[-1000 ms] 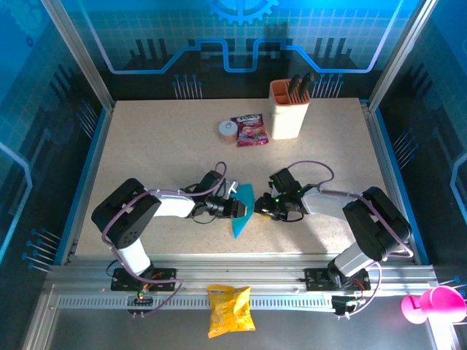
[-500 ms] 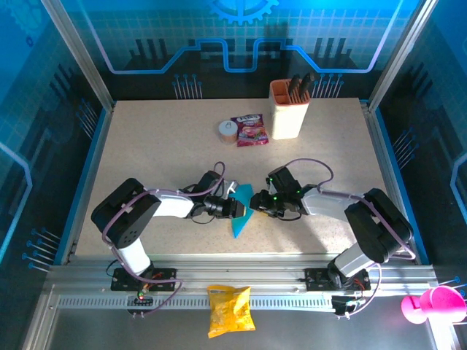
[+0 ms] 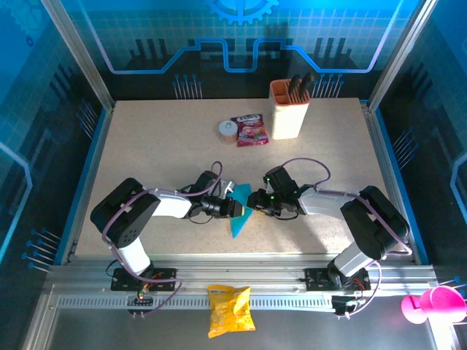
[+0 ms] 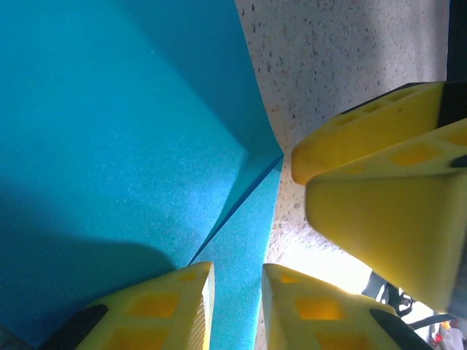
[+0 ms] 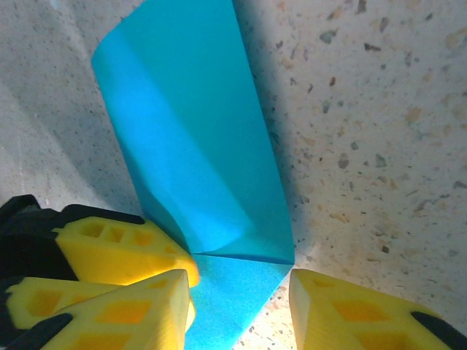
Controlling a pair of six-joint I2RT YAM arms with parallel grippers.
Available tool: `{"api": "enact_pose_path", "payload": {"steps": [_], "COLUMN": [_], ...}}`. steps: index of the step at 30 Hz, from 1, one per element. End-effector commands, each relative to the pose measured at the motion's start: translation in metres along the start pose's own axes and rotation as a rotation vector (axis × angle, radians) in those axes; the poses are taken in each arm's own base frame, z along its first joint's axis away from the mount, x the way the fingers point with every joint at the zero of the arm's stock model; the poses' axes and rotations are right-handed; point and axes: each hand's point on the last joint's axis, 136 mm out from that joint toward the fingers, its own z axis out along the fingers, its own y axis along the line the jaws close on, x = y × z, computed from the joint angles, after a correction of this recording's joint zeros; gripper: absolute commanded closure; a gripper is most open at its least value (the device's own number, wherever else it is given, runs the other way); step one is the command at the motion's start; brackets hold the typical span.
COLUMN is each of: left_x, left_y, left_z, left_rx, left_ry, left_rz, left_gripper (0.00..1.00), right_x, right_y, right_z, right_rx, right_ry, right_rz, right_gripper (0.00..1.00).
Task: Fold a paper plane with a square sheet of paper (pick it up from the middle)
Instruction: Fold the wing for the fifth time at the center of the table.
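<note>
My left gripper (image 4: 237, 268) has its jaws close together astride the paper (image 5: 197, 146); I can't tell if they pinch it. My right gripper (image 5: 239, 275) is released and straddles its corner.

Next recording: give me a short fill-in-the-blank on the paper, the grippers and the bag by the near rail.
1. The paper lies on the table between the two ____.
2. The right gripper has its jaws ____ over the paper's corner.
3. The crisp bag is ____ in colour.
Missing words: grippers; open; yellow.
</note>
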Motion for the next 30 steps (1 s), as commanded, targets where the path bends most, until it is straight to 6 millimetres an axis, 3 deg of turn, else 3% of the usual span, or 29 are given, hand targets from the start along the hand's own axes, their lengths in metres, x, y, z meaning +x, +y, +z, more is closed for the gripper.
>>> {"api": "enact_pose_path", "payload": {"steps": [1, 14, 22, 27, 30], "left_x": [0.009, 0.01, -0.002, -0.014, -0.008], "left_y": [0.01, 0.011, -0.005, -0.018, -0.018], "left_z": [-0.004, -0.007, -0.02, -0.045, -0.056], "left_rx": [-0.016, -0.003, 0.015, -0.031, -0.136], "left_ry": [0.02, 0.024, -0.012, -0.12, -0.172], "left_rz": [-0.003, -0.01, 0.016, 0.053, 0.109], "left_gripper": [0.75, 0.75, 0.7, 0.56, 0.54], "right_x": [-0.003, -0.005, -0.003, 0.005, 0.012], "right_y": [0.008, 0.018, 0.016, 0.014, 0.009], "right_z": [0.006, 0.017, 0.016, 0.009, 0.006], "right_rx": [-0.011, -0.039, -0.04, 0.003, 0.05], "right_ry": [-0.01, 0.009, 0.008, -0.018, -0.051], "right_rz": [-0.005, -0.014, -0.002, 0.03, 0.065], "right_gripper": [0.59, 0.63, 1.0, 1.0, 1.0]}}
